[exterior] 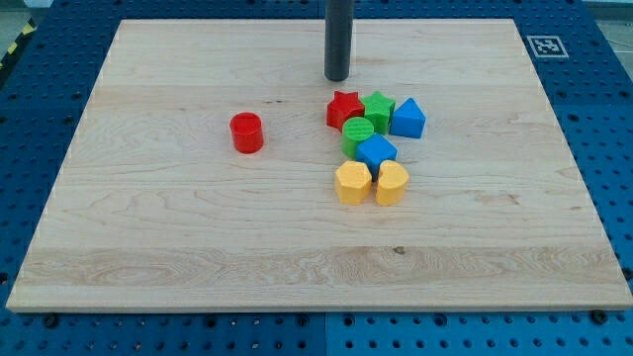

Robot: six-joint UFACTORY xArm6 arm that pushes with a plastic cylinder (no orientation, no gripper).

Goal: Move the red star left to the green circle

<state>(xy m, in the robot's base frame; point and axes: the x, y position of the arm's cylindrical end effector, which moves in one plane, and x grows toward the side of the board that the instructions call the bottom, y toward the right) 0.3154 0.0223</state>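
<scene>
The red star (343, 109) lies right of the board's middle, at the top left of a tight cluster. The green circle (358, 133) sits just below and to the right of it, touching it. My tip (337, 77) stands just above the red star, a small gap away from it, slightly to its left.
A green star (378, 110) and a blue block (407, 119) sit right of the red star. A blue block (376, 153), a yellow block (352, 183) and a yellow heart (392, 183) lie below. A red cylinder (246, 133) stands alone at the left. The wooden board (148, 247) rests on a blue pegboard.
</scene>
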